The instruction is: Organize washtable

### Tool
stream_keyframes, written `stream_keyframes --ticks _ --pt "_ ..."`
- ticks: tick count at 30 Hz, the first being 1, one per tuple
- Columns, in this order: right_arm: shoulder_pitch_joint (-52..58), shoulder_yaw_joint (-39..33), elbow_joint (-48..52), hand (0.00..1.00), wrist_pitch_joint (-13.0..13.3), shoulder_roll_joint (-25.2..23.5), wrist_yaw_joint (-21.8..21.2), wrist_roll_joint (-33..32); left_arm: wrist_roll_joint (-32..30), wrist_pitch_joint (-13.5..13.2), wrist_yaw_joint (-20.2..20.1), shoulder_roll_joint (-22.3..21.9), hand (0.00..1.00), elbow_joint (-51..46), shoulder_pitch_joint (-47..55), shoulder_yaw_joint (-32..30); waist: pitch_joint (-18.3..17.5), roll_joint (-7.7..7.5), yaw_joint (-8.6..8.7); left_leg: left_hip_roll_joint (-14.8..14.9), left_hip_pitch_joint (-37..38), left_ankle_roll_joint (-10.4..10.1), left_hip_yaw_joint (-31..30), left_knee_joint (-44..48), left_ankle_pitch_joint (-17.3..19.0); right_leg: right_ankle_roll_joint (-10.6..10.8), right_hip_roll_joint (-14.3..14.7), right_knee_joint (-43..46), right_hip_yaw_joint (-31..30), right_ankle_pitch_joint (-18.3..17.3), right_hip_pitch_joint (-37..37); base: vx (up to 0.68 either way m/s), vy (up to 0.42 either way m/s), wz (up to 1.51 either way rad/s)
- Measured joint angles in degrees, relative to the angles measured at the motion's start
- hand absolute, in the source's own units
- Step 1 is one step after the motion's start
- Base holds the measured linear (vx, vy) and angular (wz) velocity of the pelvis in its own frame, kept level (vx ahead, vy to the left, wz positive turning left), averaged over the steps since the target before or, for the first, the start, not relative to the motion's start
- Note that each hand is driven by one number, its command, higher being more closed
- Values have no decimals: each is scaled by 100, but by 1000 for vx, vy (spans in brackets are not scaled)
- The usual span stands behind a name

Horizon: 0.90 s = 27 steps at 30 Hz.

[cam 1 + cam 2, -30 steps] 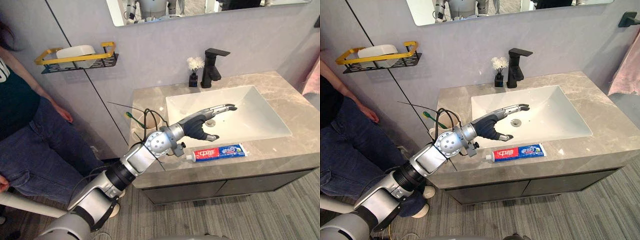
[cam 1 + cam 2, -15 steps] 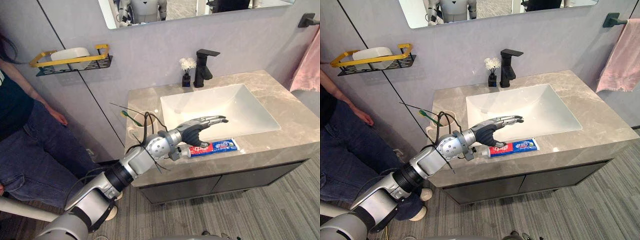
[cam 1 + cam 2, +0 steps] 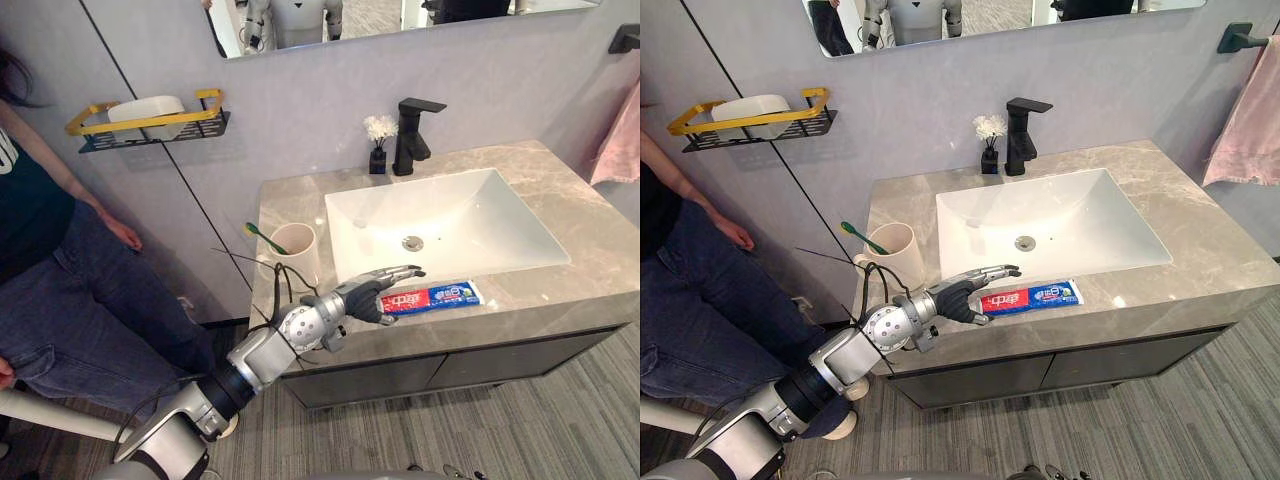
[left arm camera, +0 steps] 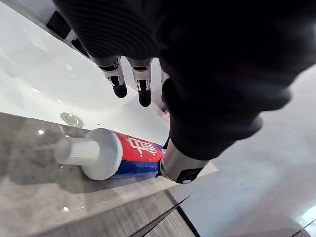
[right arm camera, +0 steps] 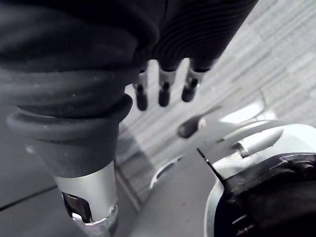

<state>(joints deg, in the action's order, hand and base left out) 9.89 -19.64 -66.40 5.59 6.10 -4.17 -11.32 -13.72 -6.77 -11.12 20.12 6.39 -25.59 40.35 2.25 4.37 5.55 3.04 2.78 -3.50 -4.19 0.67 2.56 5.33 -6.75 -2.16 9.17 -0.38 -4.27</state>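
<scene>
Left hand (image 3: 366, 298), fingers apart, hovers over the red-and-blue toothpaste tube (image 3: 442, 297) beside the white basin (image 3: 455, 212); a skewed pinch could roll it off the grey marble bench (image 3: 600, 232).

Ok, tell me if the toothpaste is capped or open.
Capped: the toothpaste lies flat on the counter, its white cap on, by the left hand.

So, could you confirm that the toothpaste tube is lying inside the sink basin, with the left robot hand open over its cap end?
Not quite. The toothpaste tube lies on the countertop in front of the sink basin, not inside it; the left eye view shows this. The left robot hand is indeed open over its cap end.
</scene>
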Motion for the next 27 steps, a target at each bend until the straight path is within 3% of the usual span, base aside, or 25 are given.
stream_keyframes --ticks 11,23,24,26,27 --pt "-51 42 27 0 -80 -13 12 0 -42 197 20 -222 0 266 424 -282 125 -48 3 18 2 -11 23 -61 7 1 13 -55 -1 1 3 0 0 0" --pt "-55 31 35 0 -98 -17 17 7 -33 236 28 -431 0 347 477 -340 140 -52 1 28 3 -14 35 -63 10 3 22 -103 8 10 -26 0 0 0" --pt "-55 31 35 0 -98 -17 18 8 -35 243 29 -448 100 350 496 -366 140 -51 2 35 3 -17 40 -62 12 -1 28 -104 4 13 -24 0 0 0" --pt "-52 34 34 0 -100 -15 21 13 -39 246 68 -533 100 491 497 -481 141 -48 0 84 4 -33 60 -61 22 -22 71 -118 -8 27 -23 -28 -6 -11" --pt "-55 35 49 0 -99 -13 21 18 -46 319 362 -666 100 603 475 -752 121 7 16 109 3 -71 130 -60 47 -42 116 -183 -78 42 -12 -9 -3 -17"
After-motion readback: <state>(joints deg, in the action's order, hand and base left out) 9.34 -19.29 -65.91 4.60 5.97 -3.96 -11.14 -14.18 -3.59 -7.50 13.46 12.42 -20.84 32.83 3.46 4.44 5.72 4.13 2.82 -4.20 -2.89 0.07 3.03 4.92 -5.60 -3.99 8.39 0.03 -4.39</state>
